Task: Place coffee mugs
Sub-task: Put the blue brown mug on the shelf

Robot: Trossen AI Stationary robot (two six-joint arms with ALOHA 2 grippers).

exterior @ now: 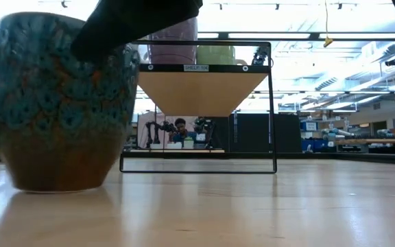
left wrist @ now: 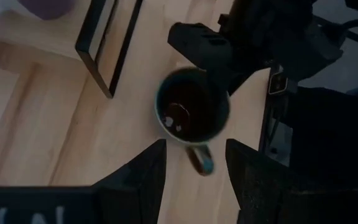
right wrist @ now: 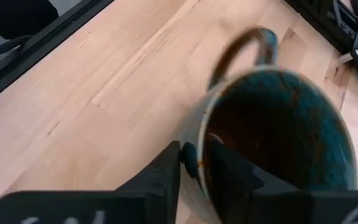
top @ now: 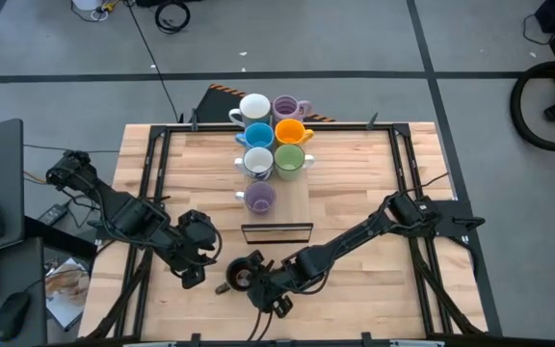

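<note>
I have the right arm stretched low across the table from its base on the right, reaching toward the near edge, with the right gripper (top: 255, 277) down at the dark olive mug (top: 242, 274). In the right wrist view its fingers (right wrist: 166, 171) straddle the mug's rim (right wrist: 199, 163), one outside the wall and one inside, closing on it. The mug stands upright on the wooden table (top: 355, 183), its base flat on the boards in the low view (exterior: 53, 103), brown inside, handle pointing toward the left arm.

My left arm comes in from the left side, elbow bent, and its left gripper (top: 198, 253) hangs just beside the mug. From the left wrist camera I look down on the mug (left wrist: 191, 112) past two fingers (left wrist: 145, 168) held apart, with nothing between them.

The other seven mugs sit at the far middle of the table: white mug (top: 253, 107), lilac mug (top: 286, 107), blue mug (top: 257, 134), orange mug (top: 290, 130), second white mug (top: 257, 162), green mug (top: 289, 159), and a second lilac mug (top: 259, 198) on the near end of the small black-framed shelf (top: 277, 231).
</note>
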